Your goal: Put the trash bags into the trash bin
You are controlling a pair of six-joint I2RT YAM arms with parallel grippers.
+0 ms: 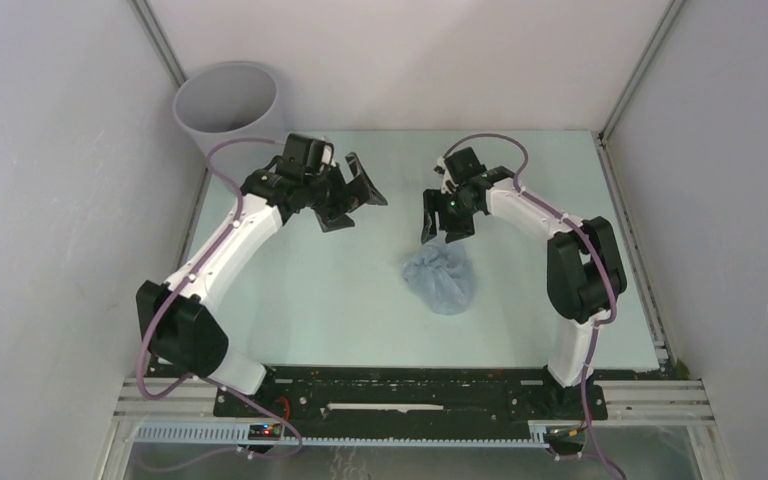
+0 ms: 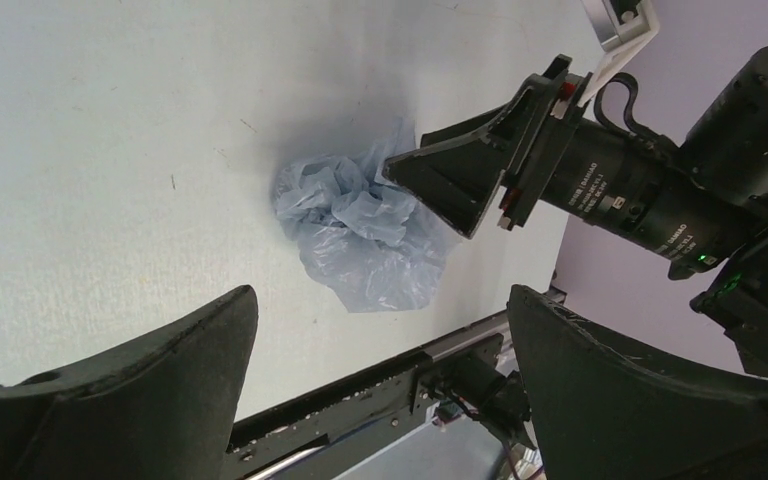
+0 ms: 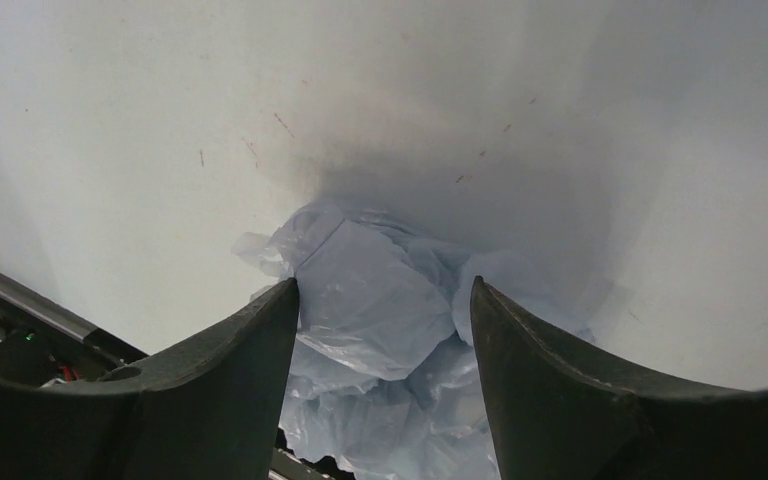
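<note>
Bag (image 1: 441, 283) beneath right tool (image 1: 443, 232), its label (image 2: 601, 196) illegible

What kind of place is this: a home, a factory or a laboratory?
Most likely a laboratory test cell for robots. Plain grey panels in metal frames enclose a pale table; the left arm and the right arm are bolted to a black rail at its near edge.

The trash bag (image 1: 441, 280) is translucent pale blue, the trash bin (image 1: 222, 132) plain grey, the table (image 1: 310, 290) pale green.
</note>
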